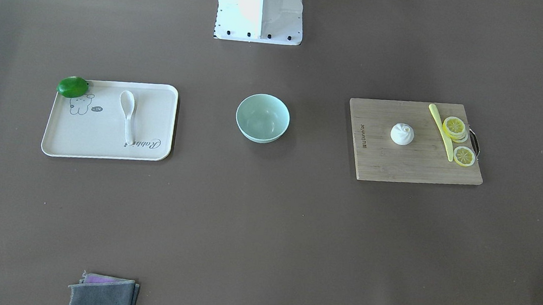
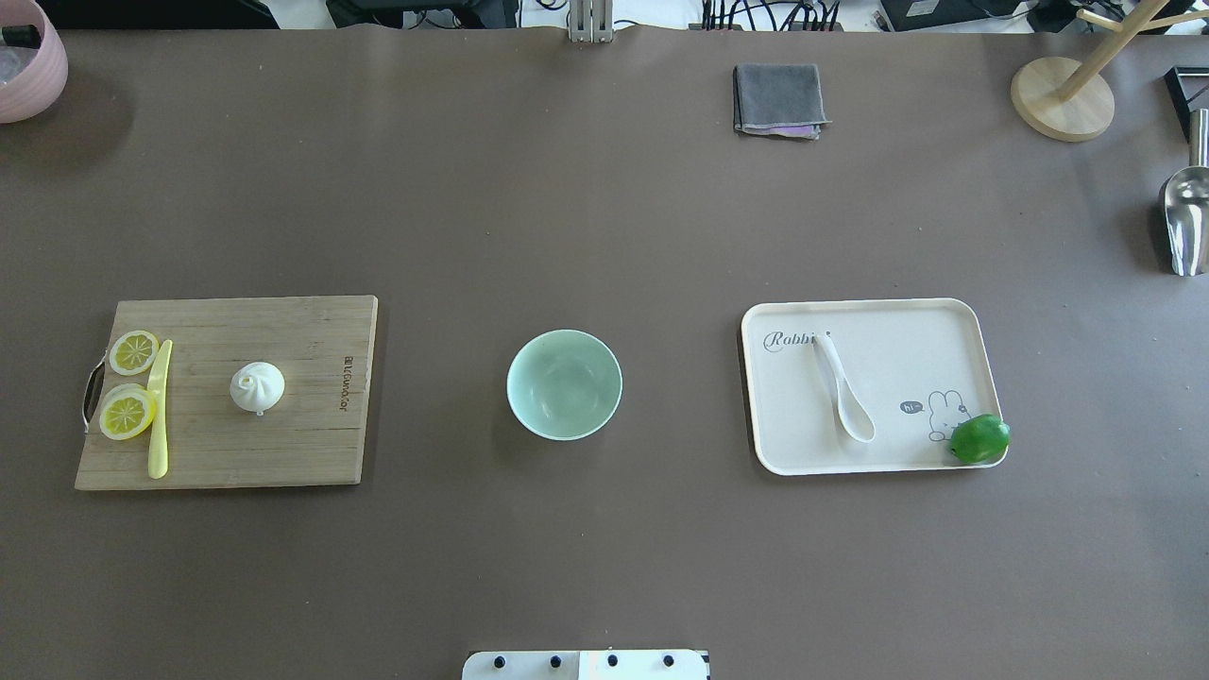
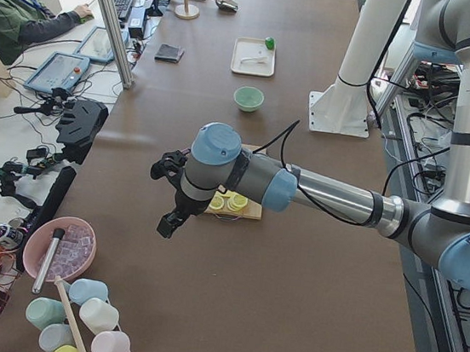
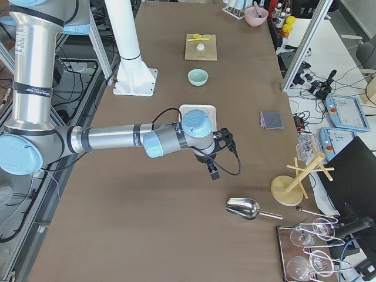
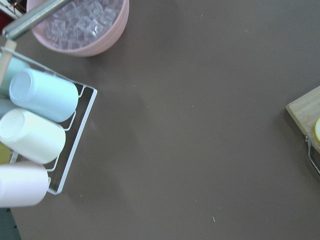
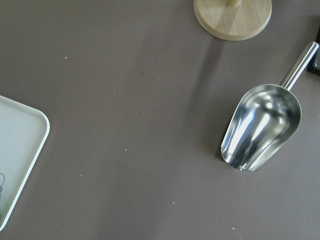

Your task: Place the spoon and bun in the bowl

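Note:
The white ceramic spoon (image 1: pixel 128 116) (image 2: pixel 843 387) lies on a cream tray (image 1: pixel 102 153) (image 2: pixel 878 321). The white pleated bun (image 1: pixel 402 134) (image 2: pixel 257 387) sits on a wooden cutting board (image 1: pixel 399 167) (image 2: pixel 283 444). The mint-green bowl (image 1: pixel 262 118) (image 2: pixel 564 383) stands empty between them. My left gripper (image 3: pixel 165 221) hangs above the table, short of the board's near end. My right gripper (image 4: pixel 214 173) hangs just past the tray's near end. Both show only in the side views, so I cannot tell if they are open or shut.
A green lime (image 2: pixel 979 439) sits on the tray corner. A yellow knife (image 2: pixel 159 411) and lemon slices (image 2: pixel 127 413) lie on the board. A folded grey cloth (image 2: pixel 778 99), a metal scoop (image 2: pixel 1185 222), a wooden stand (image 2: pixel 1063 99) and a pink ice bowl (image 2: pixel 28 66) sit at the edges.

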{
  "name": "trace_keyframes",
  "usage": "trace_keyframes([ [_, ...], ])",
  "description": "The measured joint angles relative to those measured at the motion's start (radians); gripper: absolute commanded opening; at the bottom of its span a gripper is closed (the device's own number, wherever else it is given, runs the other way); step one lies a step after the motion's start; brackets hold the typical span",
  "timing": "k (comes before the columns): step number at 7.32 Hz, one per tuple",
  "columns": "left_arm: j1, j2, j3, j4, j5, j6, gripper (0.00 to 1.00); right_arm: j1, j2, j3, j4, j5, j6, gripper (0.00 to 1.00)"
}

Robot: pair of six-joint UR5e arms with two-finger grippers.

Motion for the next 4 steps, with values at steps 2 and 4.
trace_keyframes([
  [2, 0.002, 0.003, 0.035, -0.129, -0.113, -0.074, 0.99, -0.065, 0.042, 0.004, 0.034, -0.001, 0.068, 0.99],
  [4, 0.024, 0.018, 0.067, -0.248, -0.218, -0.132, 0.99, -0.187, 0.096, 0.038, 0.046, -0.017, 0.285, 0.99],
])
